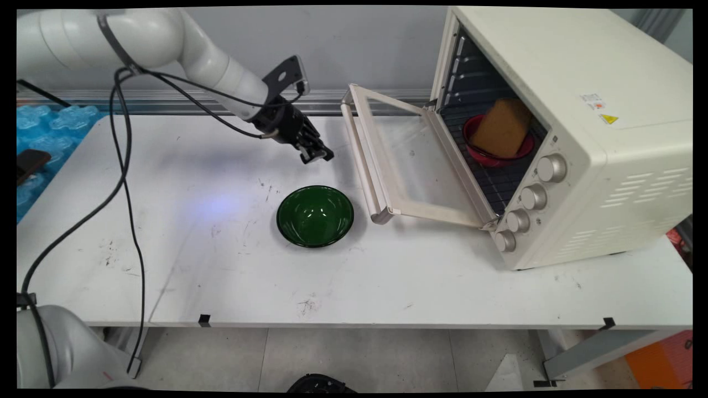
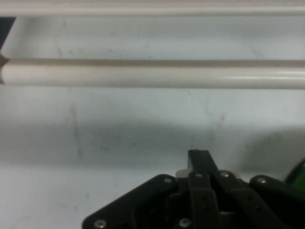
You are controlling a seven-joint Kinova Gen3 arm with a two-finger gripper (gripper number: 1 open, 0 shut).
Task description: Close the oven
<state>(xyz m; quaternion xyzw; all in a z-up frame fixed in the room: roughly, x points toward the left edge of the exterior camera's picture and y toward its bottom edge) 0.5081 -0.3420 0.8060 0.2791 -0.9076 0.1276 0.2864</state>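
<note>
The black two-finger gripper [image 1: 316,156], fingers pressed together and empty, hangs left of centre above the glossy green ceramic bowl [image 1: 315,215]. Rightwards, its swing could strike the cream toaster oven's open glass door [image 1: 404,160].

My gripper [image 1: 316,155] is black, on a white arm [image 1: 166,44] trailing black cables [image 1: 124,166]. The table [image 1: 221,276] is white, marked with dark scuffs. The bowl [image 1: 315,215] is glossy dark green. The oven [image 1: 581,127] is cream, with cream knobs [image 1: 531,197] and a small yellow warning sticker [image 1: 608,119]; its door [image 1: 409,160] has a cream frame around clear glass. Inside, on a dark rack, sits a red bowl [image 1: 492,157] holding something tan-brown [image 1: 502,128]. The wall [image 1: 343,44] is pale grey. At the far left lies blue bubbled plastic [image 1: 50,124].
</note>
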